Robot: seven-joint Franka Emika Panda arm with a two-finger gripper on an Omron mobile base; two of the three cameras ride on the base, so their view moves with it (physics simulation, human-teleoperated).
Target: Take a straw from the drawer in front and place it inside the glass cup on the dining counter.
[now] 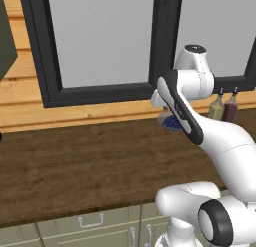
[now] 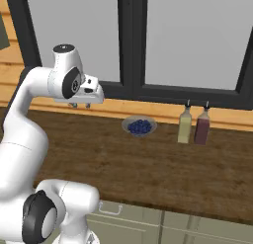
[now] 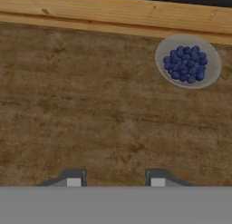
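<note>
My gripper [image 2: 80,105] hangs high over a dark wood kitchen worktop [image 2: 148,174] and points straight down at it. In the hand view its two fingertips [image 3: 74,179] stand apart, and between them is bare wood, so the gripper [image 3: 115,180] is open and holds nothing. Below the worktop's front edge, a sage-green drawer [image 1: 85,225] with a curved silver handle [image 1: 91,221] is shut; another drawer [image 2: 123,213], farther right, appears in the right base view. The straw is hidden. The glass cup and the dining counter are out of view.
A grey bowl of blueberries [image 3: 187,61] sits near the back wall, right of the gripper, also as the bowl [image 2: 139,126]. Two bottles [image 2: 193,124], one yellow-green and one dark red, stand farther right. A dark-framed window [image 2: 133,40] rises behind the worktop. More green drawer fronts [image 1: 150,231] flank the handled one.
</note>
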